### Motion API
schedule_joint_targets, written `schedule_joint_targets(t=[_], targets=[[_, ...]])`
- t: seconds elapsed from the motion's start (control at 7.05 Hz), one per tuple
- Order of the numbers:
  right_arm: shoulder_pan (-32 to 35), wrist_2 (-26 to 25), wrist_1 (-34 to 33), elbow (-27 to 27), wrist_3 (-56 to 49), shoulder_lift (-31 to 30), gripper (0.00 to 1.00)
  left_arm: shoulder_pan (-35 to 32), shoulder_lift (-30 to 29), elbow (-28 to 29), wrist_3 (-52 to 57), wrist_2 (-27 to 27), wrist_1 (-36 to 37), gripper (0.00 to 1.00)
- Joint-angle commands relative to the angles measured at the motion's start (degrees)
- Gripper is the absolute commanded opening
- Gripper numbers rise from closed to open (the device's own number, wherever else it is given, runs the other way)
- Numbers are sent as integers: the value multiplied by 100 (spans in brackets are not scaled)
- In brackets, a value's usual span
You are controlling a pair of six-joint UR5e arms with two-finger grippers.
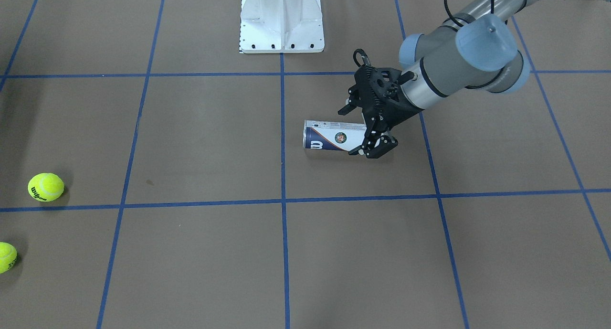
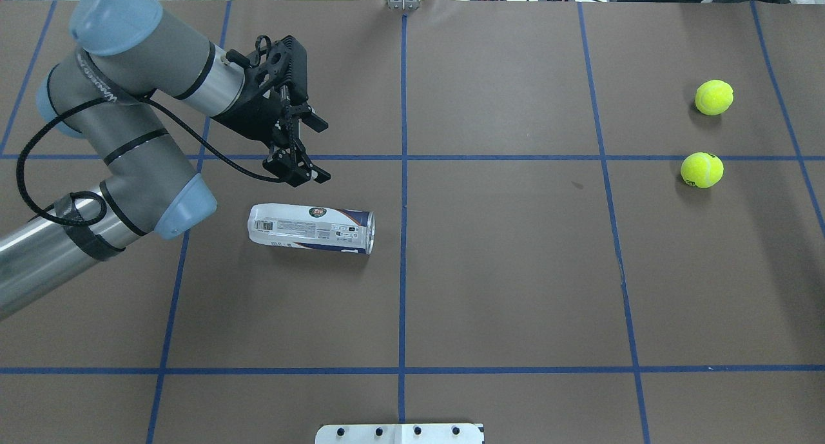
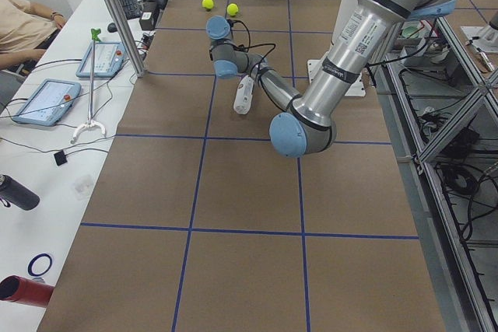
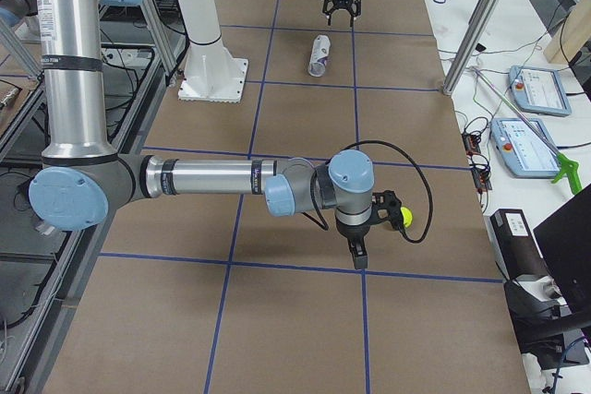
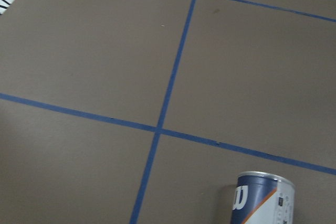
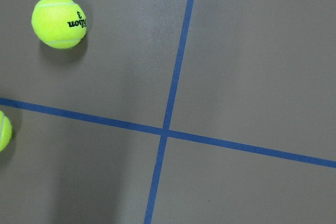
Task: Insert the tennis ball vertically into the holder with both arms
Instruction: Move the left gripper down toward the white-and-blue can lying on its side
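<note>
The holder point(image 2: 312, 228) lies on its side on the brown table, its open end toward the middle; it also shows in the front view point(image 1: 334, 137) and at the bottom of the left wrist view point(image 5: 260, 200). My left gripper point(image 2: 321, 151) hovers just beyond it, open and empty, its fingers spread over the tube's closed end point(image 1: 361, 128). Two yellow tennis balls point(image 2: 713, 96) point(image 2: 702, 169) rest far to the right. The right wrist view looks down on them point(image 6: 59, 21). My right gripper point(image 4: 358, 251) shows only in the exterior right view, beside a ball point(image 4: 404, 217); it is open.
A white pedestal base point(image 1: 281, 21) stands at the robot's edge of the table. Blue tape lines grid the brown surface. A side desk with tablets point(image 3: 47, 100) and a seated person point(image 3: 23, 25) lies beyond the far edge.
</note>
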Motion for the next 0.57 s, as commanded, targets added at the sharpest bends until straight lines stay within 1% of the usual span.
schedule_joint_targets(t=[0.0, 0.28, 0.43], targets=[[0, 0, 0, 2, 0, -16, 100, 204, -10, -16, 364, 9, 128, 99], [0, 18, 0, 19, 9, -16, 100, 266, -124, -25, 532, 26, 452, 99], [0, 18, 0, 19, 9, -16, 100, 379, -238, -25, 532, 244, 750, 99]])
